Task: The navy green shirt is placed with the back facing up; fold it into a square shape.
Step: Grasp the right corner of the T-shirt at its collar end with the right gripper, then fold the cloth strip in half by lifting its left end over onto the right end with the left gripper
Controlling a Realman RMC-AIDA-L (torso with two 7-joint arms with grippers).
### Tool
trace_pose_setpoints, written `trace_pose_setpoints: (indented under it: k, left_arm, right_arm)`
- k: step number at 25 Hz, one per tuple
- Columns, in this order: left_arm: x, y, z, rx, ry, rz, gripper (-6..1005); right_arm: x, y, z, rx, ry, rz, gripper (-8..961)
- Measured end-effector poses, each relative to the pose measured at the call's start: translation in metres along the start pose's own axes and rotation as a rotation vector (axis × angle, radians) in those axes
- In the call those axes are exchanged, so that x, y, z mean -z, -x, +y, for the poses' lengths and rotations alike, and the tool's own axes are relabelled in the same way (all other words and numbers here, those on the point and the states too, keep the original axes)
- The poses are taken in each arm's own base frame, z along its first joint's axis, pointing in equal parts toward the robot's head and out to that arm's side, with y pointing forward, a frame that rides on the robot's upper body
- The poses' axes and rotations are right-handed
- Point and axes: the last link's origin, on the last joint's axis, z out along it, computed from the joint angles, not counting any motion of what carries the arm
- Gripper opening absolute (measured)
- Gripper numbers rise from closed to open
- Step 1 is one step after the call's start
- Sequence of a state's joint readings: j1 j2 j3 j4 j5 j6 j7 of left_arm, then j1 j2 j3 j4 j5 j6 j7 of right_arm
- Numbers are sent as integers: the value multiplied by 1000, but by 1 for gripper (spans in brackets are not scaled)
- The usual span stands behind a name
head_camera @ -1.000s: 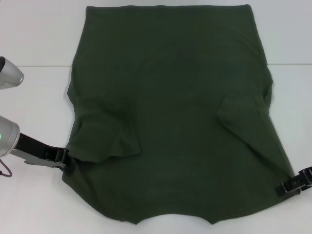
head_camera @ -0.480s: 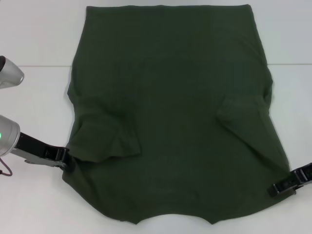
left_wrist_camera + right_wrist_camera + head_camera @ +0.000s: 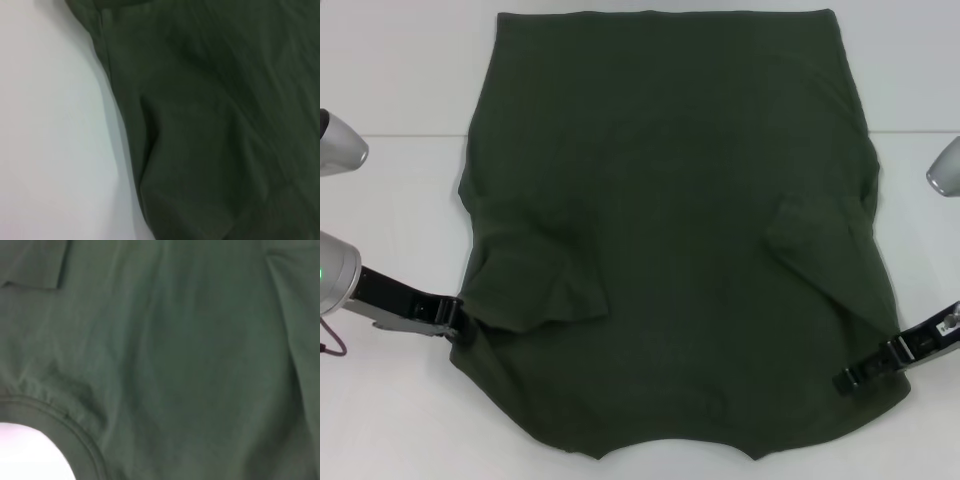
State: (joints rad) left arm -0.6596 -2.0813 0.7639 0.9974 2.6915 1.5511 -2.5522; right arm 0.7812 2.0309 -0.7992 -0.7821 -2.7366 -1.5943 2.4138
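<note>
- The navy green shirt lies spread flat across the middle of the white tabletop, running from the far edge nearly to the near edge, with its curved neckline at the near edge.
- Both short sleeves are folded inward onto the body of the shirt: one toward the near-left corner, one toward the right edge, each leaving raised creases.
- The left gripper sits low at the shirt's left border, toward the near-left corner, touching the fabric there; whether its pincer is clenched or released cannot be told.
- The right gripper reaches in from the near-right corner and lies over the shirt's cloth just inside its right border; its pincer's state cannot be told either.
- In the left wrist view the shirt fills most of the picture, with a hemmed edge running beside bare white tabletop.
- In the right wrist view the shirt covers nearly everything, and the ribbed collar curves around a small patch of tabletop.
- Rounded silver-grey arm housings show at the left edge and at the right edge of the tabletop.
- The surface is plain matte white, with a faint seam line crossing it behind the shirt.
</note>
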Motion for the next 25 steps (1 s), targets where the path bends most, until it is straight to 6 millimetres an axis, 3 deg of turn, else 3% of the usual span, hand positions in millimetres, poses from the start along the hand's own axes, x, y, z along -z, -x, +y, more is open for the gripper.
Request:
trace_pose_setpoints:
  k: [8,14,19,22,25]
  left_arm:
    - [-1,0,1,-8,21,10,34]
    - [0,0,0,-9,36,20,33]
    - [1,1,-1,-1,39,26,33]
    - [1,1,-2,3,41,31,33]
    - [-1,3,-2,-4,49,23,34]
  right_arm:
    - [1,5,5,34,-14,-30,888]
    - [2,5,4,30,-16,-34,673]
    - [2,5,3,28,-17,-31,432]
    - [2,4,3,28,-17,-31,207]
    - [3,4,3,38,-15,-29,165]
